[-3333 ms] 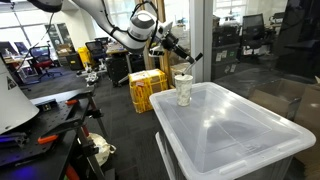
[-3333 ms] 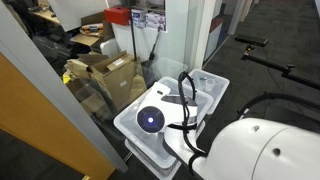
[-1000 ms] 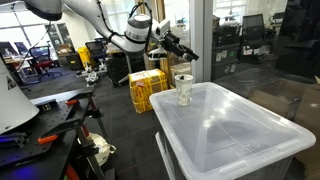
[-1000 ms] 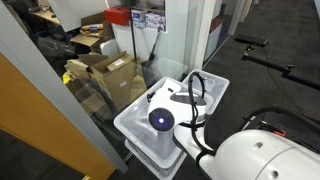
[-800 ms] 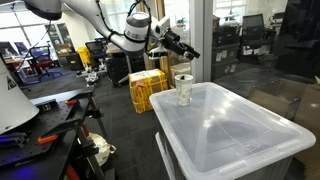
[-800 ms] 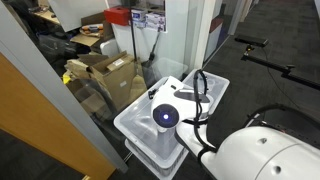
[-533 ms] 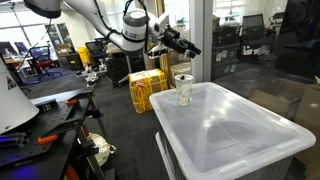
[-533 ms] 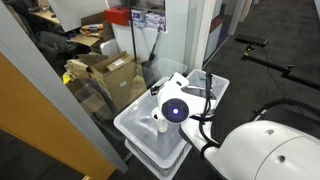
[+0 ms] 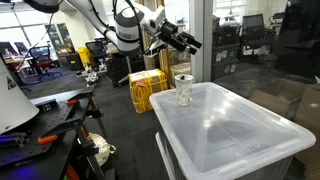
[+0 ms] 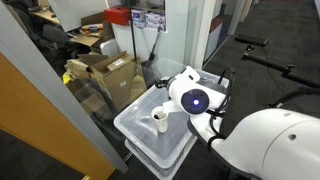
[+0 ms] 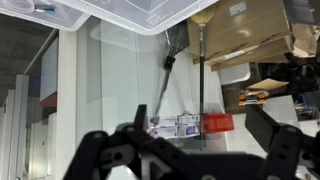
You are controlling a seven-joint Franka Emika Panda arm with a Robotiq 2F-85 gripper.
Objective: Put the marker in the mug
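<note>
The mug (image 9: 184, 88) is a small whitish cup standing at the far end of a clear plastic bin's lid (image 9: 235, 135). In an exterior view the mug (image 10: 160, 121) shows a dark shape in its mouth, apparently the marker (image 10: 163, 115); it is too small to be sure. My gripper (image 9: 187, 42) hangs above the mug and a little to its side, apart from it, open and empty. In the wrist view the two black fingers (image 11: 288, 140) stand wide apart around my gripper (image 11: 195, 150), with nothing between them.
A yellow crate (image 9: 146, 88) stands on the floor behind the bin. Cardboard boxes (image 10: 105, 70) sit beyond a glass wall. Broom handles (image 11: 200, 60) lean by the wall in the wrist view. Office chairs and desks fill the far left.
The arm has risen and drawn back from the mug. In the other exterior view the wrist has swung right, uncovering the mug. The jaws opened wide.
</note>
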